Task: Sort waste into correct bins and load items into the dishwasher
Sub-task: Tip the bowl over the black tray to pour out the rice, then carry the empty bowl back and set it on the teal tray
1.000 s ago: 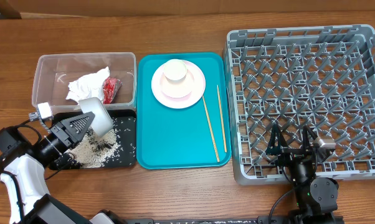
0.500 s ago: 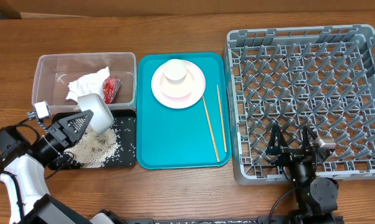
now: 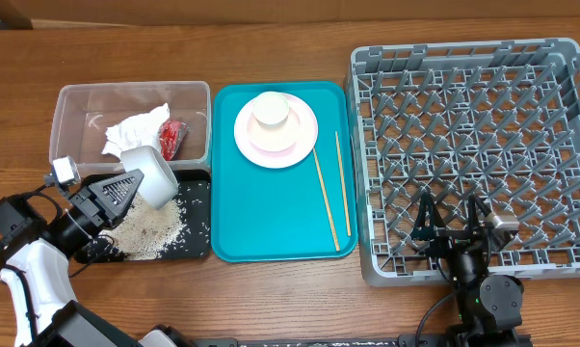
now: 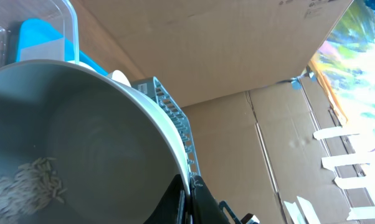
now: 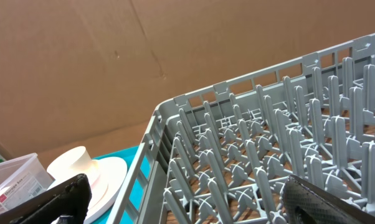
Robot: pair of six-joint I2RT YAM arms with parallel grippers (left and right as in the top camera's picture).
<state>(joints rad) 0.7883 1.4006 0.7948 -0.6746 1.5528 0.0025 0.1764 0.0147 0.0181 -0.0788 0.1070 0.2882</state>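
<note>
Setting: robotics lab test bench, staged rather than domestic. Evidence: wooden table (image 3: 271,289); taped cardboard backdrop (image 4: 237,50); grey dish rack (image 3: 473,154) set directly on tabletop; left robot arm (image 3: 25,275), right robot arm (image 3: 485,294) at near edge.

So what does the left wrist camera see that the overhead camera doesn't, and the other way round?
Only the left wrist view: the inside of the round white bowl, with a clump of white rice grains lying there, and brown cardboard behind. Only the overhead view: the crumpled white paper napkin, the rice pile in the shallow black tray, two thin wooden chopsticks, and the open right gripper. Both: the bowl, pinched at its rim by the shut left gripper, the clear plastic tub and the grey plastic dish rack.
</note>
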